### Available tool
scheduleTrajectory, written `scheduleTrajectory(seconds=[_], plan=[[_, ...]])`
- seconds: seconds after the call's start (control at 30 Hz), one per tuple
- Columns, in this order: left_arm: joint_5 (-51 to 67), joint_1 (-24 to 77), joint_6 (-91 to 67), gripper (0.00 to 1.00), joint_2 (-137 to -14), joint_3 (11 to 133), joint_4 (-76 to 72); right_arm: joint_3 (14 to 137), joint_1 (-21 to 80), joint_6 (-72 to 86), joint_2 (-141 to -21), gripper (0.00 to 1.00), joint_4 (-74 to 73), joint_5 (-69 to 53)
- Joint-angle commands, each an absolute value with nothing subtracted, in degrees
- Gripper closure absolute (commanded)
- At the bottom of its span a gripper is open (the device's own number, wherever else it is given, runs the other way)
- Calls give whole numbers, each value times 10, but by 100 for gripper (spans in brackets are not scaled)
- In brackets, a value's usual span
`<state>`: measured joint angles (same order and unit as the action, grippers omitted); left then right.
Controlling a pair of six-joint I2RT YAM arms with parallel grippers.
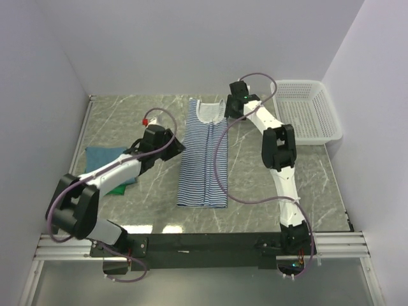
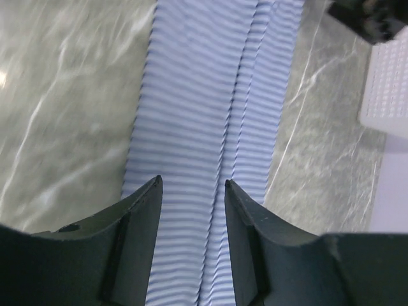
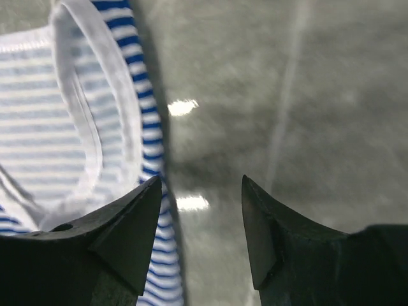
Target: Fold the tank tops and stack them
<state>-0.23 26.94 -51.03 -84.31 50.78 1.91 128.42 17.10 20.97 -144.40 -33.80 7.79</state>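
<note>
Striped top (image 1: 203, 156) folded mid-table (image 1: 153, 191), both arms beside it.
Lies as a long strip, neckline toward 12 o'clock. Left end effector (image 2: 191, 185) at its 9 o'clock edge, jaws apart, gripping nothing. Right end effector (image 3: 201, 182) at its 1 o'clock corner beside the white neck trim, likewise released. Teal top (image 1: 102, 155) and green top (image 1: 121, 188) touching at table's 9 o'clock. Basket (image 1: 306, 115) at 2 o'clock.

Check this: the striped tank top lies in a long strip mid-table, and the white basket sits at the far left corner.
Wrong on one point: the white basket sits at the far right corner, not the left, as the top external view shows. The striped tank top does lie in a long strip mid-table.
</note>
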Motion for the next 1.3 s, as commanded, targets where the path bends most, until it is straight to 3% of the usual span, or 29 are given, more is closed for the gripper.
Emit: scheduleTrajectory(seconds=[0.0, 0.23, 0.5, 0.63, 0.87, 1.27], plan=[[2, 281, -533, 51, -760, 440, 17, 1178, 170, 233, -1289, 40, -334, 112], [-94, 377, -572, 54, -636, 292, 57, 763, 228, 317, -945, 41, -248, 140], [-176, 495, -655, 57, -558, 206, 84, 404, 353, 422, -705, 44, -188, 126], [-184, 508, -652, 56, -569, 198, 80, 322, 405, 468, -629, 45, -164, 112], [-192, 523, -664, 56, -592, 179, 69, 280, 505, 554, -614, 45, -156, 143], [-207, 543, -666, 63, -629, 167, 53, 271, 581, 606, -671, 47, -145, 167]])
